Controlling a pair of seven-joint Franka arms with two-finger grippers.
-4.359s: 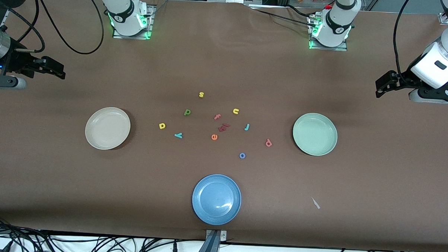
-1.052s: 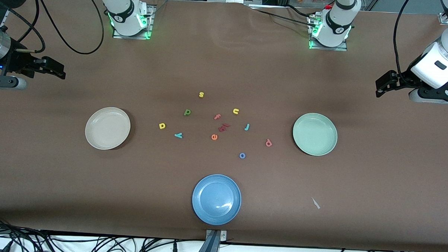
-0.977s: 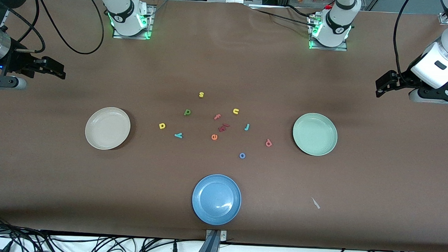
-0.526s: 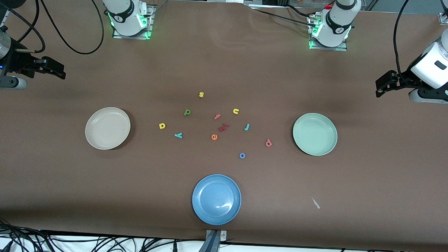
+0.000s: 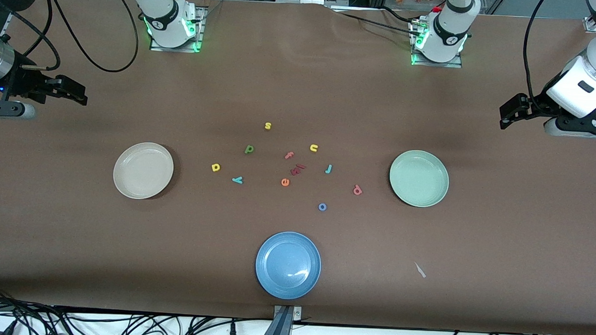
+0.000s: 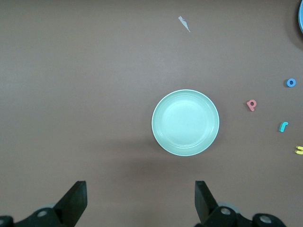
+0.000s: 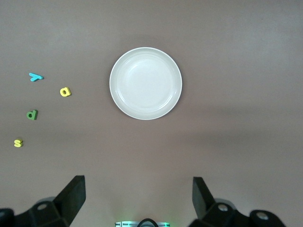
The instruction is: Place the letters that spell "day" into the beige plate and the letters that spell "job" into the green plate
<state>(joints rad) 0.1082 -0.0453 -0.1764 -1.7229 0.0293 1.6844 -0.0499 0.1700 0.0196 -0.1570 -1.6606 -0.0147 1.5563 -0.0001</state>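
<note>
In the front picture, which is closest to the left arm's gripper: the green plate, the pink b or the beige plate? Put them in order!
From the left gripper:
1. Green plate, at the left arm's end.
2. Pink b, beside that plate.
3. Beige plate, at the right arm's end.

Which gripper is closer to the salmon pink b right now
Left. The left gripper hangs open past the green plate, which lies beside the pink b; the right gripper waits open at the other end.
</note>
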